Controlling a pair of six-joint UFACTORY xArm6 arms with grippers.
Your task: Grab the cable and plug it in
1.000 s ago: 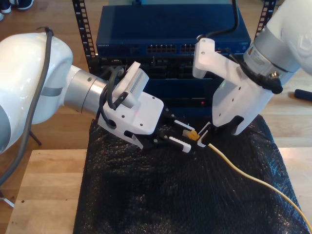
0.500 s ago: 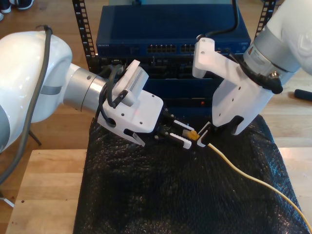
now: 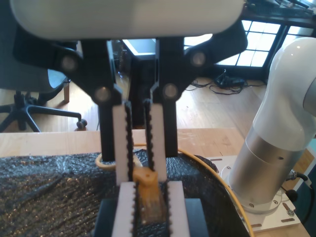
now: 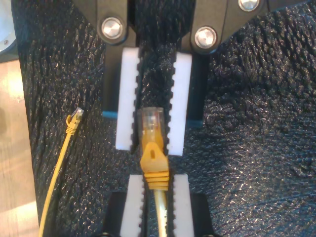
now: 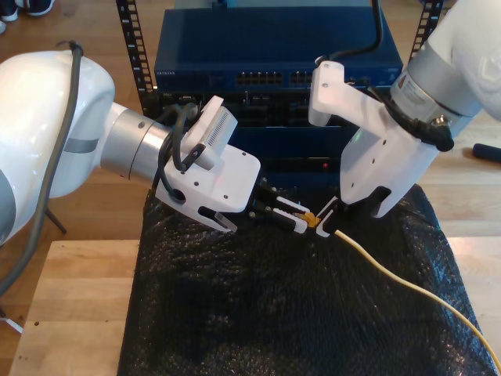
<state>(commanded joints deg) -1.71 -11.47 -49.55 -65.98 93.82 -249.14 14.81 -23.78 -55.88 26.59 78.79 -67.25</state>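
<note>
The yellow cable (image 5: 391,278) runs across the black mat from the exterior view's lower right up to its plug (image 5: 311,217) at mid-mat. My second gripper (image 5: 329,221) points down, shut on the cable just behind the yellow boot (image 4: 154,165). My first gripper (image 5: 302,219) reaches in from the exterior view's left. Its white toothed fingers (image 4: 129,108) are pressed against both sides of the clear plug (image 4: 151,123). In the first wrist view the plug (image 3: 148,190) sits between my first gripper's fingers, and my second gripper (image 3: 138,165) hangs just beyond it.
A blue network switch (image 5: 274,47) with rows of ports (image 5: 270,78) stands in a rack behind the mat (image 5: 274,313). Another yellow cable end (image 4: 74,118) lies near the mat's edge. Wooden table (image 5: 70,313) surrounds the mat. A white arm base (image 3: 276,163) stands beyond it.
My first gripper's fingers, spread wide a second ago, have closed in on the plug. My second gripper and the cable have held still.
</note>
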